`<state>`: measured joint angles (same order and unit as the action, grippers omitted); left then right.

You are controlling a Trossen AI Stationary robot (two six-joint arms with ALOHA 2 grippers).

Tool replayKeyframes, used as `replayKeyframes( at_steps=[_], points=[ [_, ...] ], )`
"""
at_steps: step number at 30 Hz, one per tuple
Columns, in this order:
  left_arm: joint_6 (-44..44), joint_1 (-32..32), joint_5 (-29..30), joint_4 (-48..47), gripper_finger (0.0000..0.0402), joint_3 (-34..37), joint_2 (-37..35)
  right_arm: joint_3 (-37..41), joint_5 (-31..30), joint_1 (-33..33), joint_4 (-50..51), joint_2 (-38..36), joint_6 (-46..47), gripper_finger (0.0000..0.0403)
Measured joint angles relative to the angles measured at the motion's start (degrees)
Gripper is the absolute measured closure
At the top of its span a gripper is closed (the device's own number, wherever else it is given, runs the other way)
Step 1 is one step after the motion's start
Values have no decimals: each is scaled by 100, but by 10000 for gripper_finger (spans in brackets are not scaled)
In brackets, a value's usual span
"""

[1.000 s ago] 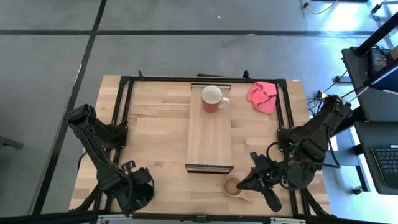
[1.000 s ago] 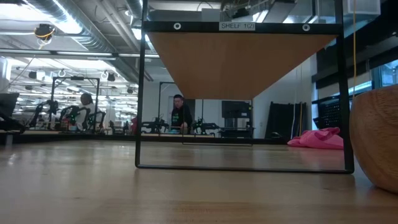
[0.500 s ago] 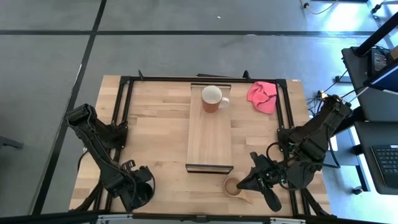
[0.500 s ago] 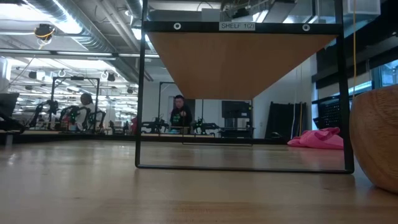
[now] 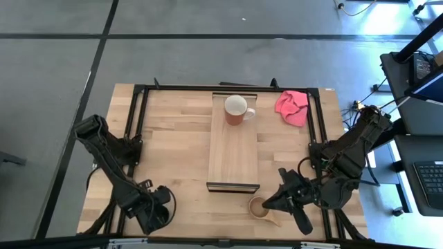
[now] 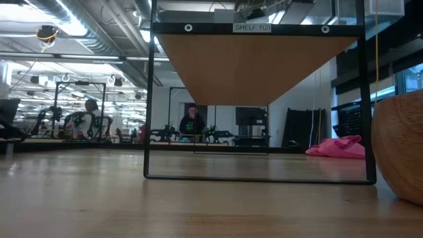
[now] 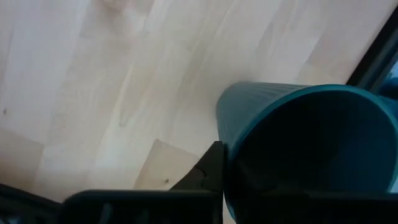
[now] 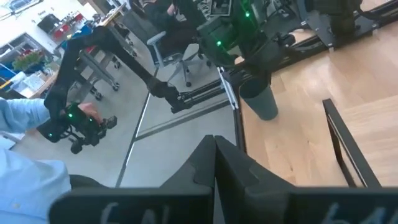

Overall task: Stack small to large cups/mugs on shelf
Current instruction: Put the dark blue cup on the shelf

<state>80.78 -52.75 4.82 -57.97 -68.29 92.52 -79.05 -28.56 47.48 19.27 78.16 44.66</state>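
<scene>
The red-orange mug [image 5: 236, 109] stands upright at the far end of the shelf [image 5: 233, 155]. The tan wooden cup [image 5: 259, 206] sits on the table just near of the shelf's dark end edge and fills the low view's right edge [image 6: 400, 145]. My right gripper [image 5: 268, 205] is shut, right by this cup's side in the high view; I cannot tell whether it touches. My left gripper [image 5: 158, 207] is at the near left corner, shut on the dark green cup [image 8: 261, 102], which it hides from the high view. My left gripper holds the dark green cup at its rim [image 7: 231, 146], coming from above. One finger [image 7: 214, 168] lies against the outer wall; the other is lost in the dark inside. The cup stands upright under the gripper, its base at the tabletop.
A pink cloth [image 5: 291, 107] lies at the far right of the table. A black frame [image 6: 149, 99] carries the shelf above the tabletop, with posts at its corners. Bare wood lies between the left arm and the shelf.
My left gripper has edged a little lower at the near left corner. The mug, the wooden cup and my right gripper have kept their places.
</scene>
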Motion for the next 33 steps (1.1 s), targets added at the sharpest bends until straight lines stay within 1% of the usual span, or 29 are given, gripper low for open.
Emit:
replayKeyframes(
  at_steps=[5, 7, 9, 11, 13, 15, 17, 21, 23, 25, 27, 30, 33],
  points=[
    [242, 230, 7, 2, 397, 0, -293, 0, -25, -10, 26, 23, 2, 395],
    [454, 367, 8, 8, 398, -1, -533, 0, -325, -11, 26, 23, -11, 395],
    [615, 537, 52, -19, 398, -58, -783, 0, -781, 19, 45, 23, -160, 395],
    [697, 697, 283, -44, 399, -229, -1042, 0, -1125, 126, 88, 19, -273, 395],
    [701, 872, 623, -206, 399, -492, -1274, 0, -1202, 252, 264, 16, -282, 395],
    [709, 1026, 979, -599, 399, -811, -1413, 0, -1229, 427, 581, 16, -130, 395],
    [701, 1198, 1195, -1141, 400, -1237, -1459, 0, -1388, 625, 991, 16, 211, 395],
    [372, 1583, 1322, -1994, 400, -2180, -1403, 129, -2040, 923, 2027, 34, 1688, 395],
    [106, 1823, 1397, -2265, 400, -2641, -1326, 217, -2181, 1007, 2248, 54, 2271, 395],
    [-149, 2091, 1557, -2532, 401, -3081, -1252, 303, -2274, 1023, 2230, 60, 2534, 395],
    [-431, 2401, 1686, -2711, 401, -3473, -1194, 384, -2281, 1021, 2227, 62, 2717, 395],
    [-933, 2973, 1704, -2701, 401, -3881, -1092, 470, -2299, 997, 2486, 62, 3333, 395],
    [-1340, 3561, 1550, -2584, 401, -4109, -908, 545, -2295, 909, 2756, 62, 4000, 395]
  ],
)
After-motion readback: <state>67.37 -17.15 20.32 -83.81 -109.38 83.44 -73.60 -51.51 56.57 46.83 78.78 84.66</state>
